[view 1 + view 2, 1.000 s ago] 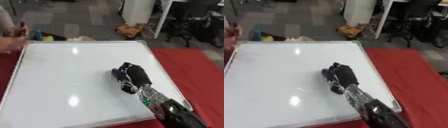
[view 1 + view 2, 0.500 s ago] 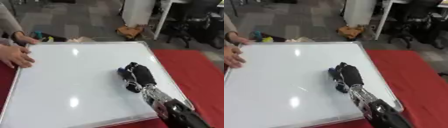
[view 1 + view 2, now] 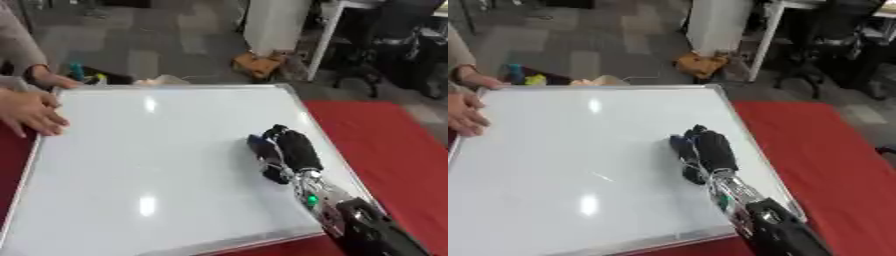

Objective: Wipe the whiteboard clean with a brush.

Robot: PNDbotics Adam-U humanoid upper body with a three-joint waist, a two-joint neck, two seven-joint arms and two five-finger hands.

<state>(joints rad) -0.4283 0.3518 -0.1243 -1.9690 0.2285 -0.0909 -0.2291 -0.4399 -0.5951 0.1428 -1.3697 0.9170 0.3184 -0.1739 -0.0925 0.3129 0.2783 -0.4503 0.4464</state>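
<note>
Right hand curled on blue brush | on whiteboard | views alike

No text, label, brand, number or sign can be read anywhere in either view. The whiteboard bears no writing, only glare spots, and the robot's right hand and the red table carry no legible marking.
</note>
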